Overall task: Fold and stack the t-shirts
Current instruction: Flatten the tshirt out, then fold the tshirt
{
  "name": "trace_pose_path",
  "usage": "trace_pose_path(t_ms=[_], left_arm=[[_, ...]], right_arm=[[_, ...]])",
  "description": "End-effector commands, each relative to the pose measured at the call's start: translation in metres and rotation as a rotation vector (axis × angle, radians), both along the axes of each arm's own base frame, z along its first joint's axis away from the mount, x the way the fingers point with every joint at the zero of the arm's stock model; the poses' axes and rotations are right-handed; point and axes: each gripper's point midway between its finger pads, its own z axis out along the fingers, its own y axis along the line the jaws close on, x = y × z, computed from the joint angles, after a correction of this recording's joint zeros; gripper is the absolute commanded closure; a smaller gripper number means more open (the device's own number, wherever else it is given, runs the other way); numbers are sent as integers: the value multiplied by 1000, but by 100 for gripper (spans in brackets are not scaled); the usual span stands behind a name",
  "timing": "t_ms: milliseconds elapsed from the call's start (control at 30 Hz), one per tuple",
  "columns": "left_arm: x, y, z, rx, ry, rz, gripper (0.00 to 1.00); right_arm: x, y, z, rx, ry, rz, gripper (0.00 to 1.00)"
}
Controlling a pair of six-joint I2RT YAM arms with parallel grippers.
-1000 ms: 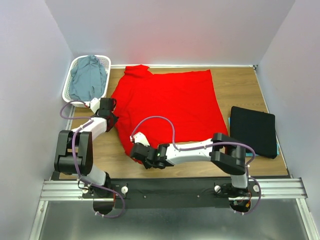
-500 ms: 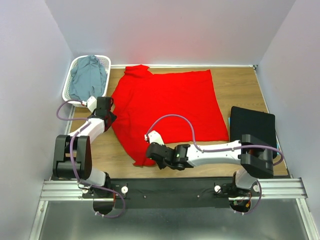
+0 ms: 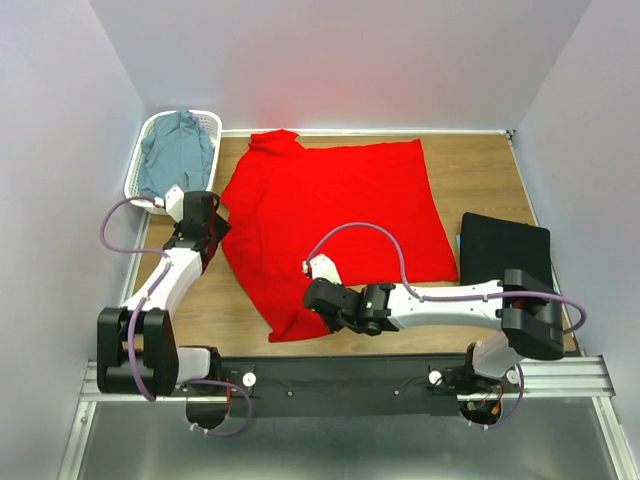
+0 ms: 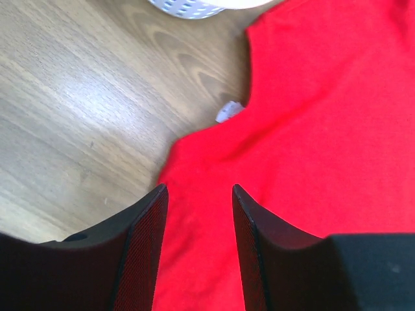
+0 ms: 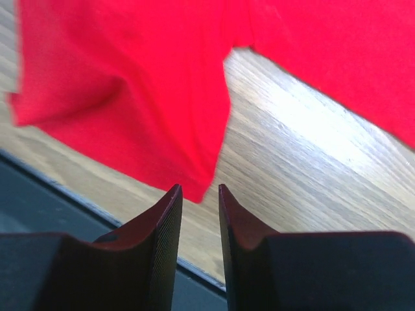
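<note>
Shirts first: the red t-shirt (image 3: 345, 205) lies spread across the middle of the bench (image 3: 480, 170), and I place everything else from it. The black t-shirt (image 3: 505, 262) sits folded just off its right edge, apart from it. A thin strip of the teal t-shirt (image 3: 459, 243) shows from under the black one on the side nearest the red. The grey-blue t-shirt (image 3: 175, 160) is heaped in the white basket (image 3: 217, 135) beyond the red shirt's far left corner.

My left pincer (image 4: 198, 192) is over the red shirt's left edge, close to a small white tag (image 4: 228, 111) at the rim of the cloth. Its jaws stand a moderate way apart with red cloth lying flat under the gap, and nothing is clamped.

My right pincer (image 5: 200, 189) is at the red shirt's near edge, beside the flap (image 5: 130, 110) that trails toward the near side of the bench. Its jaws are only a narrow slit apart, with bare wood showing through. The flap's corner ends right at the fingertips (image 5: 174, 194). From the wrist view it seems to lie below them rather than between them, though the picture is soft there and I would not swear to it.
</note>
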Motion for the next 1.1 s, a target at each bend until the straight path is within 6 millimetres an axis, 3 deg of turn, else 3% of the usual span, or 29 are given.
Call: trace_pose_path(t_ms=[0, 233, 467, 633, 900, 1000, 1067], left_arm=[[-12, -12, 3, -30, -16, -33, 48], [-27, -60, 5, -64, -39, -145, 50], [-36, -84, 25, -106, -107, -224, 50], [-43, -87, 44, -124, -166, -248, 49], [-49, -89, 71, -124, -233, -289, 48], [-53, -93, 76, -140, -255, -309, 48], [-55, -96, 78, -146, -262, -330, 48]], right_arm=[[-5, 37, 36, 108, 24, 40, 64], [-24, 80, 11, 60, 44, 125, 63], [-44, 104, -7, 57, 68, 199, 62], [-51, 106, -33, 13, 79, 204, 62], [-29, 94, -47, -30, -26, 124, 55], [-30, 93, -52, -18, -22, 123, 55], [-30, 93, -52, -11, -22, 116, 63]])
